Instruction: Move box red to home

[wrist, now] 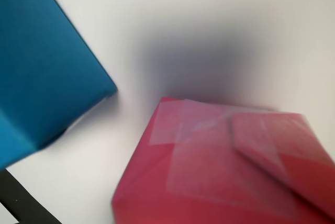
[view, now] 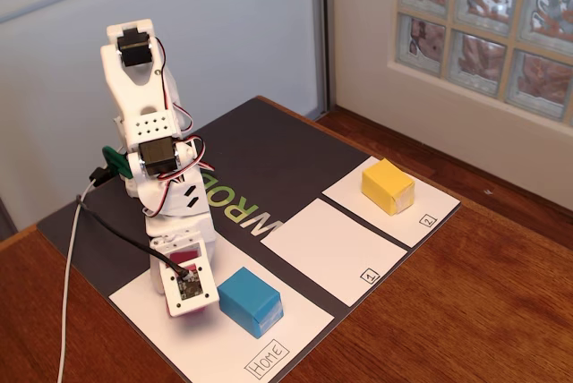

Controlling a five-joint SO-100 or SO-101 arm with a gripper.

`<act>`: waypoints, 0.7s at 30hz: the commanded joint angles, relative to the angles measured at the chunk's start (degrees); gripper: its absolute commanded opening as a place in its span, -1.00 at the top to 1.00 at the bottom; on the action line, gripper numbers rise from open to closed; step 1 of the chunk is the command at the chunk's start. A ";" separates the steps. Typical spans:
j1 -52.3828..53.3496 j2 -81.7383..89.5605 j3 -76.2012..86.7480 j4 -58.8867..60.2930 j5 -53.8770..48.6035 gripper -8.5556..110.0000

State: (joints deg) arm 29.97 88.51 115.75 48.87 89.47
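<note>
Red box (wrist: 225,166) beside blue box (view: 251,301) on "Home" sheet (view: 269,358); jaws' state indiscernible.

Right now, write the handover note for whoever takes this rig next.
Gripper: lowered over the Home sheet, fingers hidden by the arm, so open or shut cannot be told.
Red box: close under the wrist camera, over white paper; only a sliver shows at the gripper in the fixed view. Whether it rests on the sheet or is held cannot be told.
Blue box: on Home beside it. Yellow box: on sheet 2.
Left: release if held, then retract.
</note>
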 commanded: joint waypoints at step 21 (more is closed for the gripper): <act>1.67 -0.70 1.32 -2.37 -4.13 0.77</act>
State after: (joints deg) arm 31.03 88.59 116.81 47.99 85.78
